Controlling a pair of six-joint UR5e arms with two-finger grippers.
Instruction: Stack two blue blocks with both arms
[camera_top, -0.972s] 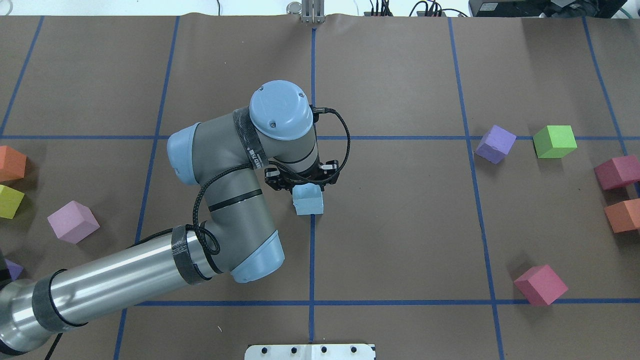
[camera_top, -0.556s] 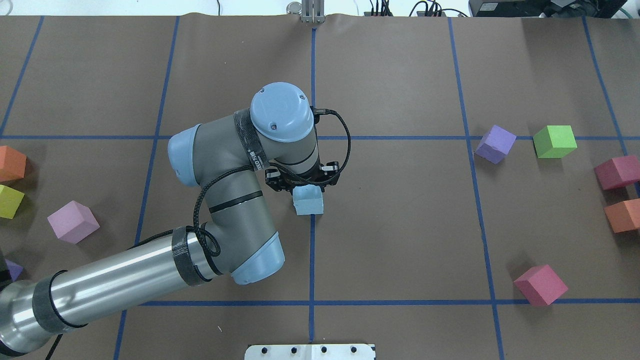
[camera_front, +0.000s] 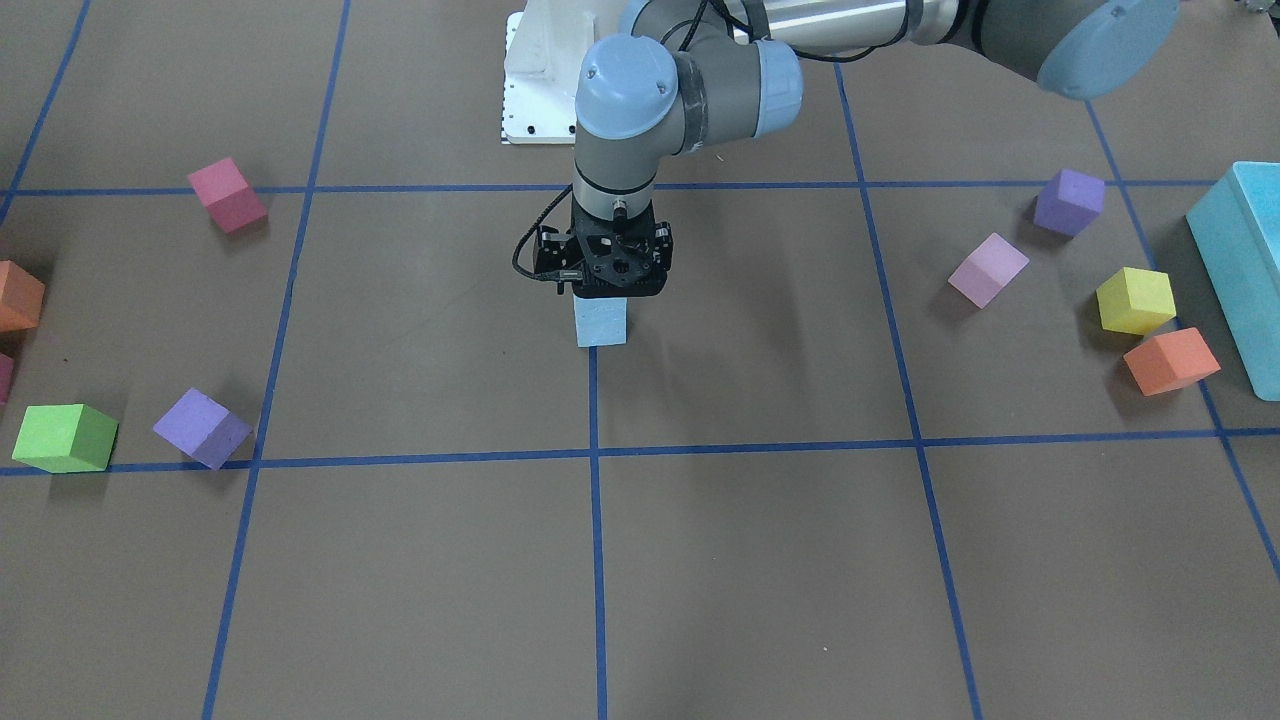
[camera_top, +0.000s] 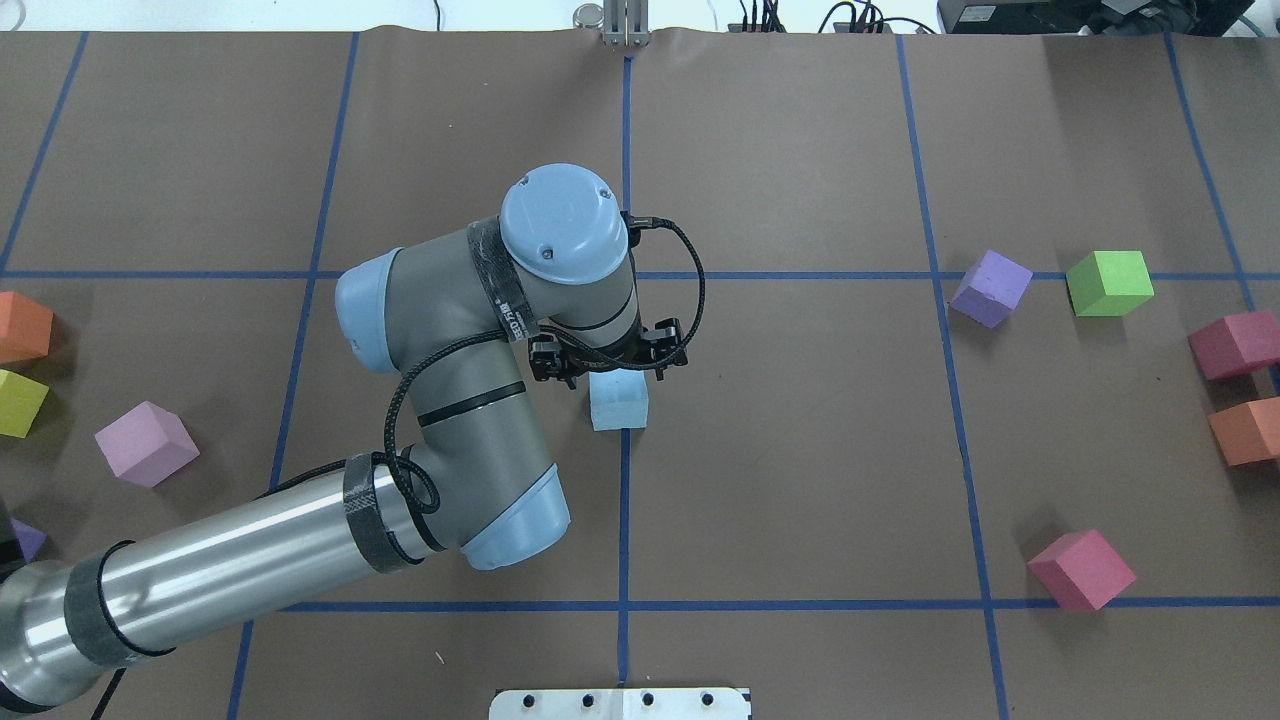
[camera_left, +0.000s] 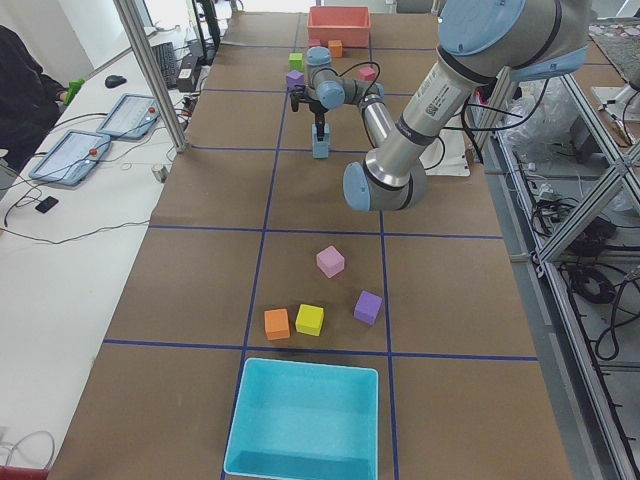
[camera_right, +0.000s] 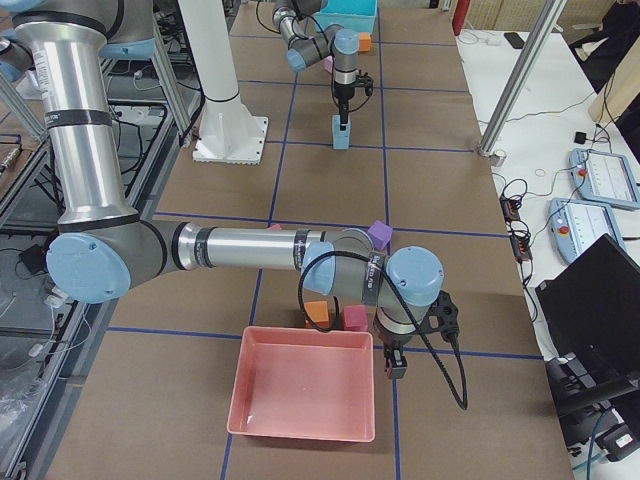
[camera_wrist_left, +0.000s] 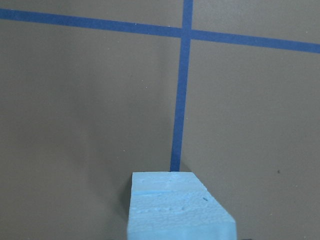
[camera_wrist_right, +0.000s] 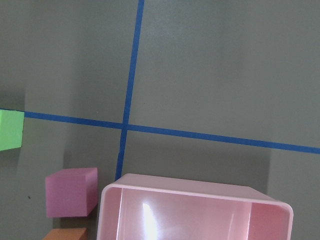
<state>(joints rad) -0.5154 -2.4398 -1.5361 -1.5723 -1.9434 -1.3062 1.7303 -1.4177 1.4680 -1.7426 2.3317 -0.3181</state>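
The two blue blocks (camera_top: 618, 405) stand as one pale blue column on the centre tape line. In the exterior right view the column (camera_right: 341, 135) looks two cubes tall. It also shows in the front view (camera_front: 600, 325) and at the bottom of the left wrist view (camera_wrist_left: 177, 210). My left gripper (camera_top: 616, 372) hangs straight over the column, open, with its fingers spread past the top cube's corners. My right gripper (camera_right: 392, 368) is far off, by the pink bin (camera_right: 305, 330). It shows only in the exterior right view, so I cannot tell whether it is open or shut.
Loose cubes lie right of centre: purple (camera_top: 990, 287), green (camera_top: 1108, 283), magenta (camera_top: 1082, 570), orange (camera_top: 1245, 430). On the left are pink (camera_top: 147, 443), yellow (camera_top: 18, 402) and orange (camera_top: 20, 325) cubes. A large turquoise box (camera_front: 1240, 270) sits at the left end.
The left gripper's fingers have spread apart, uncovering the top cube's corners, and the hand has shifted slightly. The blue column has stayed in place.
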